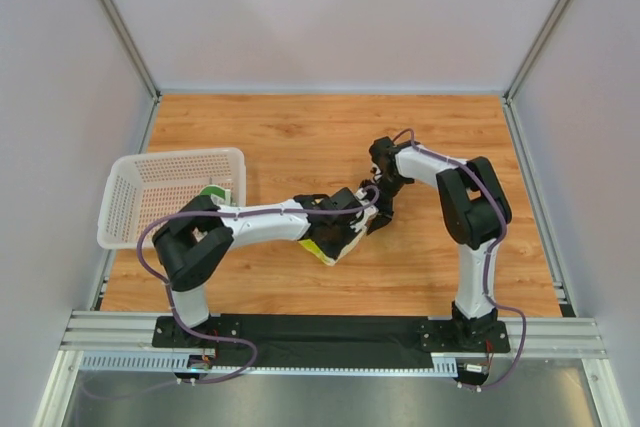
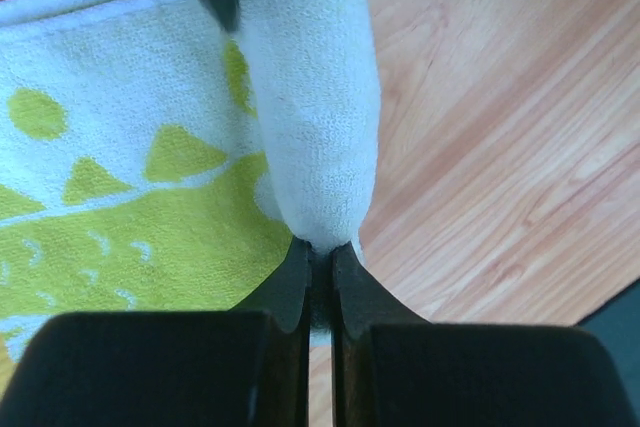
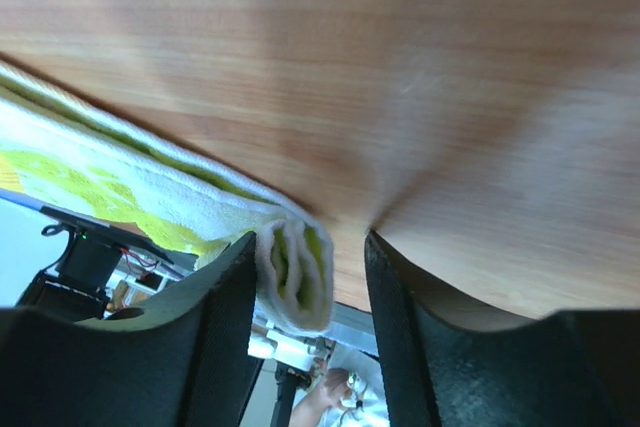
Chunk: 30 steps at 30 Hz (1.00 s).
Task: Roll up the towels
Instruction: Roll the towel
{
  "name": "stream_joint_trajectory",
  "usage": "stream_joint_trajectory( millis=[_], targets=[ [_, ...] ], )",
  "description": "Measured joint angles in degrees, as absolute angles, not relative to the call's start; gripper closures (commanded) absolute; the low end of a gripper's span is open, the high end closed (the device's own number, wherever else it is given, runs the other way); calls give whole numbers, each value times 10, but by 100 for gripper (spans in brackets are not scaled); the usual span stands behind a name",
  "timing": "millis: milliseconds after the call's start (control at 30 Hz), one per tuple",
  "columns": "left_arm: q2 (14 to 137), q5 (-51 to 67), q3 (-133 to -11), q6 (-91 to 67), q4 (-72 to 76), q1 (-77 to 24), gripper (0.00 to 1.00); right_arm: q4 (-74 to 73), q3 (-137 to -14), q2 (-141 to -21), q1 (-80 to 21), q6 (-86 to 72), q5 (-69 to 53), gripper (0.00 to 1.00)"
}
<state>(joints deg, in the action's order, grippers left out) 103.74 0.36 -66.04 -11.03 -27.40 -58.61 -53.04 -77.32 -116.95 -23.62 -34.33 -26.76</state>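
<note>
The lime-yellow towel (image 1: pixel 333 244) lies mid-table, partly under the left gripper. In the left wrist view its printed face (image 2: pixel 130 187) lies flat and a rolled white fold (image 2: pixel 315 97) rises from it. My left gripper (image 2: pixel 320 259) is shut on the end of that fold. My right gripper (image 3: pixel 312 287) is open around the other rolled end (image 3: pixel 295 272), which lies against the left finger (image 3: pixel 225 317). In the top view the grippers, left (image 1: pixel 350 209) and right (image 1: pixel 378 212), are close together. A bit of the dark green towel (image 1: pixel 214 192) shows in the basket.
The white mesh basket (image 1: pixel 150 172) stands at the table's left edge, beside the left arm's elbow. Grey walls enclose the wooden table (image 1: pixel 300 132) on three sides. A black strip and metal rails run along the near edge.
</note>
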Motion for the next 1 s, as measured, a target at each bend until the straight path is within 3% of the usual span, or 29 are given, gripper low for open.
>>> stream_joint_trajectory(
  millis=[333,533,1000],
  targets=[
    [1003,138,-627,-165,-283,-507,100,-528,-794,-1169,-169,-343,-238,47],
    [997,204,-596,-196,-265,-470,100,-454,-734,-1129,-137,-344,-283,45],
    [1028,321,-572,-253,-232,-407,100,-214,-521,-1035,-224,-408,-418,38]
  ],
)
